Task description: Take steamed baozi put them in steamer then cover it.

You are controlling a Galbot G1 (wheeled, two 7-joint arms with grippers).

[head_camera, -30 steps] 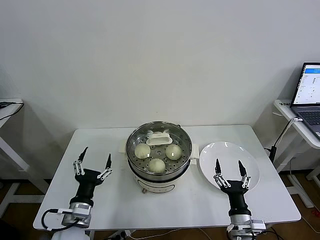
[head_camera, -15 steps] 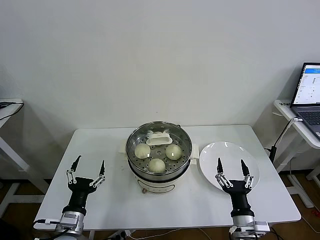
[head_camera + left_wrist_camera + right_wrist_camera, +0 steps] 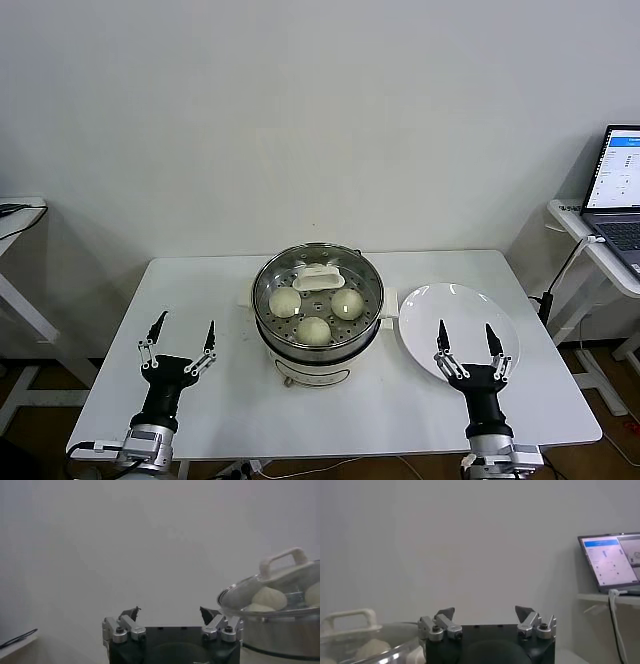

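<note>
From my remote station: the steamer [image 3: 317, 331] sits at the middle of the white tabletop [image 3: 230, 300] with its cover [image 3: 318, 290] on, the white handle on top. Through the glass I count 3 steamed baozi [image 3: 314, 330] on the perforated tray; I cannot tell whether a 4th lies under the handle. The left gripper [image 3: 180, 341] hovers well apart to the steamer's left, fingers spread wide, holding nothing. The right gripper [image 3: 468, 343] stands over the near rim of the white plate [image 3: 430, 310] beside the steamer, fingers equally wide and empty. A laptop [image 3: 618, 190] glows on a side desk at right.
</note>
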